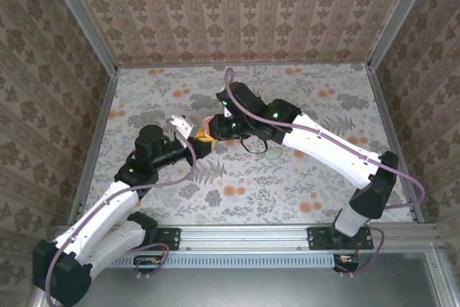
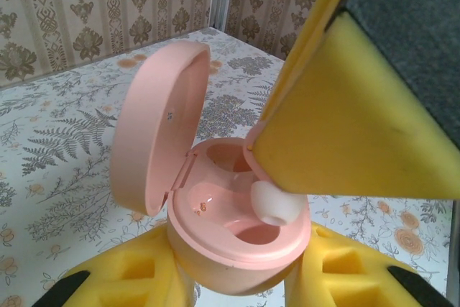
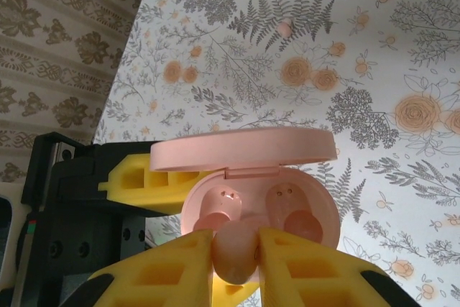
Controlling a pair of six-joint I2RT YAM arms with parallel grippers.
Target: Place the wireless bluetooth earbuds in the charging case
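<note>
While the left hand point(image 1: 195, 141) clamps the charging case point(image 2: 237, 249), lid point(image 2: 154, 120) standing upright and wells facing up, the right hand point(image 3: 236, 246) pinches one earbud point(image 2: 273, 203) just above them. Lower it slowly, keeping the pale tip, which points down, centred over one well before releasing. The case's long axis runs across both wells, parallel to the hinge.

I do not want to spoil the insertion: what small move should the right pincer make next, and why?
Probably nudge the earbud sideways over the nearer socket before lowering. The right pincer holds it above the ridge between the two empty sockets of the open charging case, which the left pincer grips.
</note>
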